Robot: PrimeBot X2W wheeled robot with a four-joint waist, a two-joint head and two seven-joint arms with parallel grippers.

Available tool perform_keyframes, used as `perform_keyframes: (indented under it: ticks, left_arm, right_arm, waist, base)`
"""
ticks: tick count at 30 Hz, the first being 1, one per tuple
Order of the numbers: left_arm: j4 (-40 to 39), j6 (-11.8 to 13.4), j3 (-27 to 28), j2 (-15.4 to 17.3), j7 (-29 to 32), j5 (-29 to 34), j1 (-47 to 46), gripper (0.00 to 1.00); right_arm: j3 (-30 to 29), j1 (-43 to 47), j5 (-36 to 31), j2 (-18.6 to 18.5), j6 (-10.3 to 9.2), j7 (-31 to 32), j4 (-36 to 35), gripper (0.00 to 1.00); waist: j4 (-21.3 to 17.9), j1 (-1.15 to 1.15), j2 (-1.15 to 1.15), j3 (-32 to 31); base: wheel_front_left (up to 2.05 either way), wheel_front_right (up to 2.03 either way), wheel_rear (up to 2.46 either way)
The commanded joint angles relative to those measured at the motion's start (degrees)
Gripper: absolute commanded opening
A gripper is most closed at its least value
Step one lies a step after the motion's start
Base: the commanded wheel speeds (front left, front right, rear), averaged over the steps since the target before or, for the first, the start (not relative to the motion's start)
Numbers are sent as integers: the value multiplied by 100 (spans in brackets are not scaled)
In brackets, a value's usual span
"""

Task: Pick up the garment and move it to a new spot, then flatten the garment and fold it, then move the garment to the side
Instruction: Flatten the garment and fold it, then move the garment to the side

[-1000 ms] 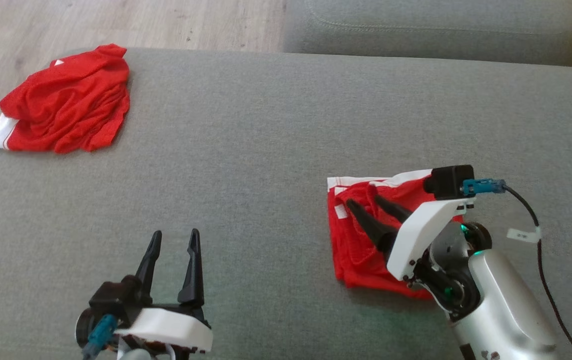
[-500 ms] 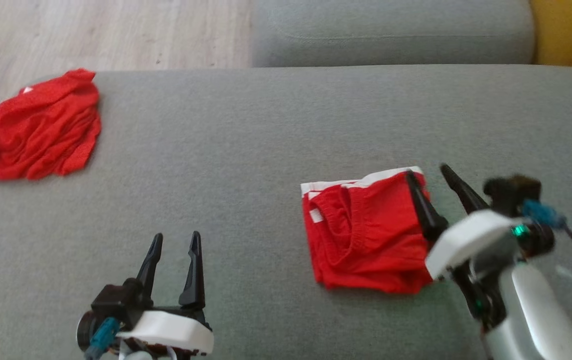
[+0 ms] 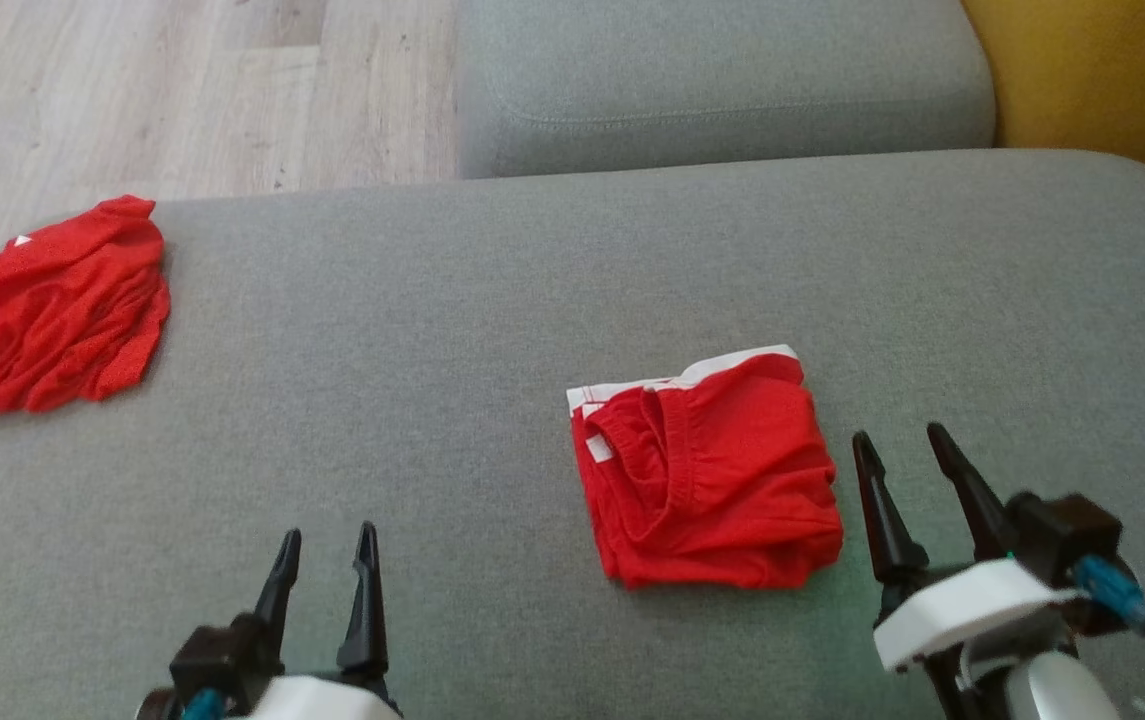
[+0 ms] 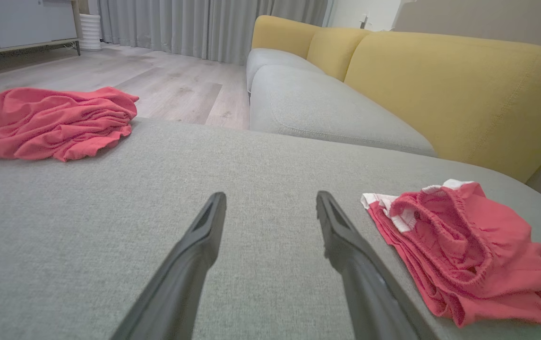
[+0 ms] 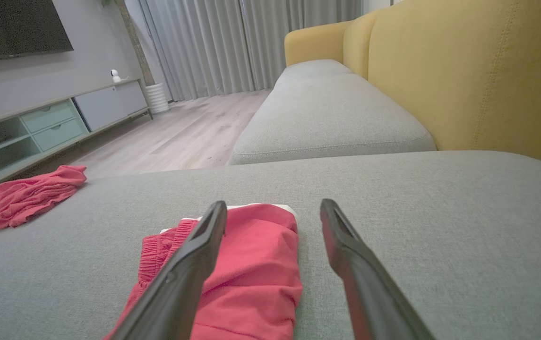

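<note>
The folded red garment (image 3: 707, 470) lies flat on the grey seat cushion (image 3: 492, 300), a little toward 4 o'clock from the middle of my head view. Its white waistband edge is turned to 12 o'clock and the layers are stacked loosely. My right gripper (image 3: 897, 434) sits just beside it at its 3 o'clock, fingers spread wide, holding nothing and clear of the cloth. My left gripper (image 3: 328, 530) is well apart at its 8 o'clock, also spread and empty. Far out at 10 o'clock a second red garment (image 3: 42, 310) lies crumpled at the cushion's left edge, with the wooden floor (image 3: 132, 90) right behind it. I judge the fold done, with only the move to the side possibly left. That move is where this could come undone. The stack has no weight to hold it, so a pinch that catches only the top layer would peel the fold open as I lift. A finger dragged in low from 3 o'clock would bunch the near edge. The crumpled piece worries me too, since a careless sweep of the left arm could push it off onto the floor.
</note>
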Motion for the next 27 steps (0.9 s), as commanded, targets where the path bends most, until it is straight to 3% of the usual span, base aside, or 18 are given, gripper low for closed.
perform_keyframes:
  ticks: [1,12,27]
  left_arm:
    - [-166,41,253,102,-79,48,-66,100]
    - [-247,85,428,128,-110,72,219,100]
    - [-363,100,463,141,-116,147,215,100]
  right_arm:
    - [152,-90,110,-11,21,-177,-165,100]
    - [240,69,228,-10,21,-588,147,100]
    - [243,67,185,-10,21,-506,346,100]
  waist:
    - [7,0,0,-47]
    - [87,0,0,-104]
    - [144,0,0,-62]
  base:
    - [0,0,0]
    - [0,0,0]
    - [0,0,0]
